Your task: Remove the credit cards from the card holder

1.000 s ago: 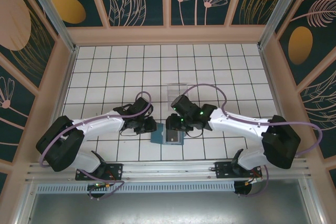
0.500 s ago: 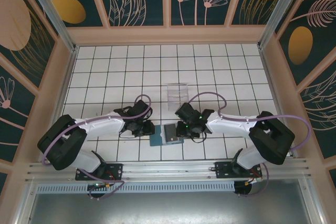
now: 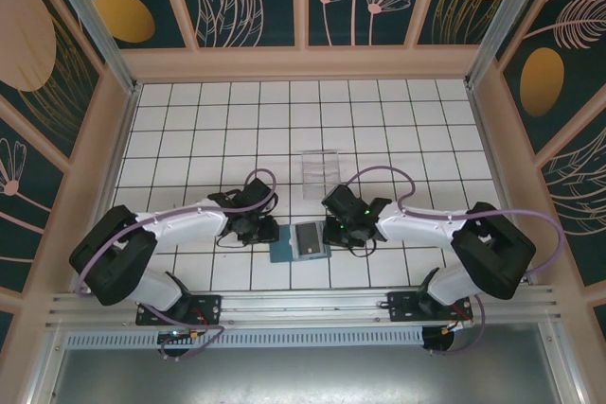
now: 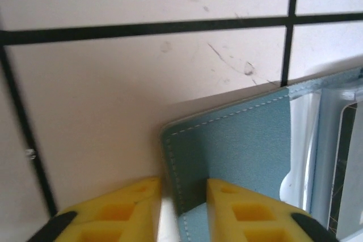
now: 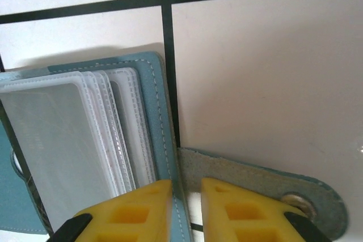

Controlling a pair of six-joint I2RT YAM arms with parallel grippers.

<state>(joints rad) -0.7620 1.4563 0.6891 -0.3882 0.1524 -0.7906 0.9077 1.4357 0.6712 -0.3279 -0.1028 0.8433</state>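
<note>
The teal card holder (image 3: 301,243) lies open on the tiles between the arms, with a grey card (image 3: 309,238) showing in its clear sleeves. My left gripper (image 3: 268,231) is at its left cover. In the left wrist view the yellow fingers (image 4: 127,208) stand close together, with the stitched cover edge (image 4: 244,140) between them. My right gripper (image 3: 333,234) is at the right cover. In the right wrist view its gripper (image 5: 186,188) is nearly closed on the teal edge (image 5: 152,111). The sleeves (image 5: 62,140) lie left of the jaws and the snap strap (image 5: 272,182) right of them.
A clear plastic tray (image 3: 319,167) stands on the tiles just behind the card holder. Wooden walls ring the white tiled floor (image 3: 189,130). A metal rail (image 3: 303,307) runs along the near edge by the arm bases.
My right gripper has come down from over the card holder and settled at its right edge, uncovering the sleeves. The left gripper has stayed at the left cover.
</note>
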